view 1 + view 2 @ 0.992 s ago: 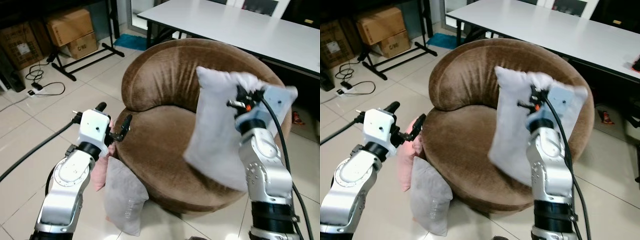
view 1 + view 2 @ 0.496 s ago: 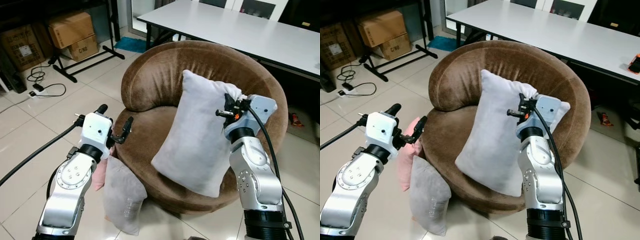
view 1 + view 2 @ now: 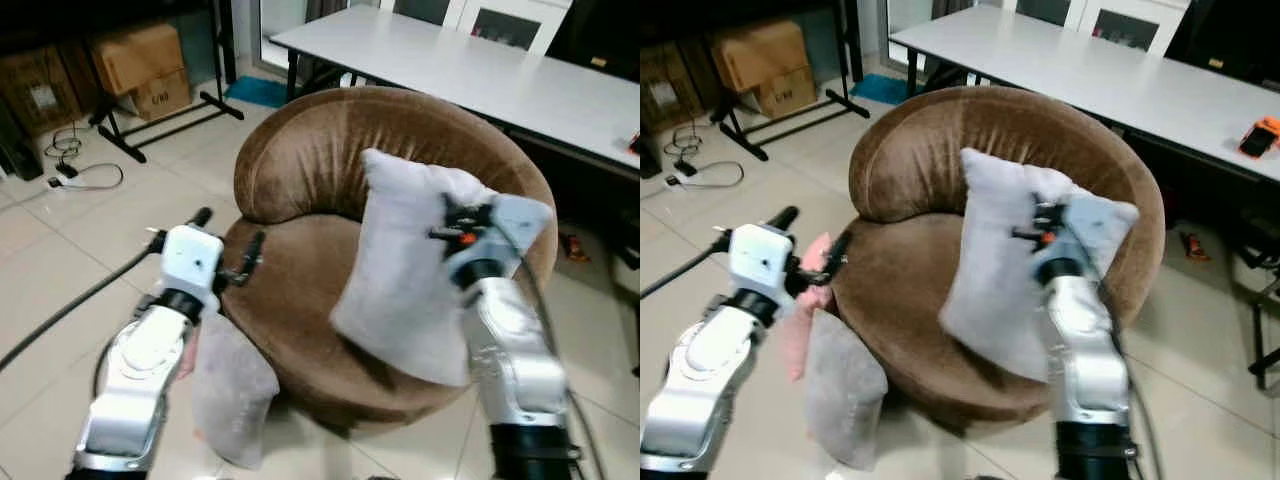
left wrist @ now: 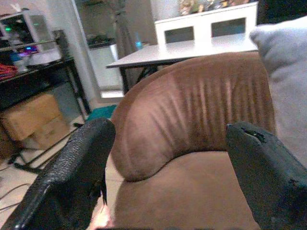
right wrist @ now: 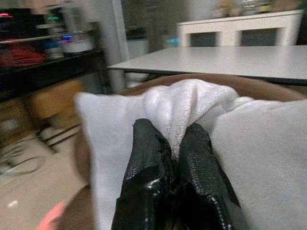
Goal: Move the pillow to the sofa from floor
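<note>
1. The left claw (image 3: 228, 262), fingers apart and holding nothing, hovers by the sofa's (image 3: 300, 300) front edge, probably kept clear.
2. The right claw (image 5: 165, 158) is clamped on a bunched edge of the white pillow (image 3: 405, 270), which hangs over the seat, not yet laid down.
3. A grey pillow (image 3: 228, 395) and a pink one (image 3: 800, 320) lean against the sofa base on the floor.
4. A white desk (image 3: 480, 75) stands behind, out of the way.

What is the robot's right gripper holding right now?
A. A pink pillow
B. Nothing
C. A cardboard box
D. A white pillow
D: the right gripper is shut on a bunched edge of the white pillow, which hangs over the brown sofa.
</note>
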{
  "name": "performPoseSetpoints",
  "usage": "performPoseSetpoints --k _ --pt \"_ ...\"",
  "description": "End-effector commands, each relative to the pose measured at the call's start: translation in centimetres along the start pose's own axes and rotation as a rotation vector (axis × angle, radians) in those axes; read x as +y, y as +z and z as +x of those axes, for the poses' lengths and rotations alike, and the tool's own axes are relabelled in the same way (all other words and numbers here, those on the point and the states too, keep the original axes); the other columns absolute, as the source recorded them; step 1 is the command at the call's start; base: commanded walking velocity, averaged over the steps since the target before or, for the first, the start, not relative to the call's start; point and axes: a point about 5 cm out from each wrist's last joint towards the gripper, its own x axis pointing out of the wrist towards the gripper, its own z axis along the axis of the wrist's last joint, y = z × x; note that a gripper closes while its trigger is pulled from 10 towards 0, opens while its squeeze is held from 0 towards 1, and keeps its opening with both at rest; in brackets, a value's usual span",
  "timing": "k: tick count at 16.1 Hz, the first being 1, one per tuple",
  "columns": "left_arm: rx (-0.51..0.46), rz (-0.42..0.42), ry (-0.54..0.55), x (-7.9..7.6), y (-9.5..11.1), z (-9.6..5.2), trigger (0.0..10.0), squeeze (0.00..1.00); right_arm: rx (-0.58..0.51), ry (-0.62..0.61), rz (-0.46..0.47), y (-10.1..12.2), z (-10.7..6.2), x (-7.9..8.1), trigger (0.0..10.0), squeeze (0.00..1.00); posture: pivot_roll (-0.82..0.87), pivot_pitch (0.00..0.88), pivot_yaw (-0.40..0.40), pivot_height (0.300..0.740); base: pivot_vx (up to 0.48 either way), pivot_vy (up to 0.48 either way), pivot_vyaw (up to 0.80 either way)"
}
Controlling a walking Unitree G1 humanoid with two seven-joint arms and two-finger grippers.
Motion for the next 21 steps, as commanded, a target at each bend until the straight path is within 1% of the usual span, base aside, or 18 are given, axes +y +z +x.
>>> performPoseSetpoints --k 1,4,9,11,12,15,16,17,19,21 --pt "-0.007 -0.004 -0.007 -0.5 0.1 0.1 10.0 0.0 -0.037 -0.015 -0.025 0.9 0.1 -0.7 10.0 0.0 0.03 0.0 -0.048 0.74 0.0 -0.349 0.0" --pt "-0.012 -0.003 -0.011 -0.5 0.1 0.2 10.0 0.0 -0.028 -0.021 -0.052 0.7 0.0 -0.7 10.0 0.0 0.03 0.0 -0.046 0.74 0.0 -0.35 0.0" --pt "-0.015 -0.002 -0.015 -0.6 0.1 0.2 10.0 0.0 -0.023 -0.029 -0.051 0.5 0.0 -0.9 10.0 0.0 0.03 0.0 -0.046 0.74 0.0 -0.351 0.0" --pt "-0.006 -0.037 0.0 -0.6 0.0 0.3 10.0 0.0 -0.003 -0.028 -0.042 0.2 0.0 -0.8 10.0 0.0 0.03 0.0 -0.045 0.74 0.0 0.0 0.0" --pt "-0.017 -0.033 0.004 -0.5 0.1 0.3 10.0 0.0 0.001 -0.027 -0.05 0.1 0.0 -0.7 10.0 0.0 0.03 0.0 -0.045 0.74 0.0 0.0 0.0" --pt "-0.002 -0.026 -0.018 -0.5 -0.1 0.3 10.0 0.0 0.023 -0.024 -0.042 -0.2 0.1 -0.6 10.0 0.0 0.03 0.0 -0.047 0.74 0.0 0.0 0.0" --pt "-0.006 -0.044 -0.022 -0.4 -0.1 0.2 10.0 0.0 0.024 0.008 -0.069 -0.1 0.1 -0.3 10.0 0.0 0.03 0.0 -0.047 0.74 0.296 0.0 0.0" --pt "-0.007 -0.047 -0.025 -0.4 -0.1 0.3 10.0 0.0 0.026 0.02 -0.073 -0.1 0.2 -0.2 10.0 0.0 0.03 0.0 -0.047 0.74 0.311 0.0 0.0" --pt "-0.008 -0.041 -0.018 -0.4 0.0 0.4 10.0 0.0 0.029 -0.003 -0.088 -0.2 0.3 -0.3 10.0 0.0 0.03 0.0 -0.047 0.74 0.311 0.0 0.22" --pt "-0.009 -0.039 -0.017 -0.4 0.0 0.4 10.0 0.0 0.021 0.0 -0.063 0.0 0.4 -0.3 10.0 0.0 0.03 0.0 -0.048 0.74 0.311 0.0 0.0"
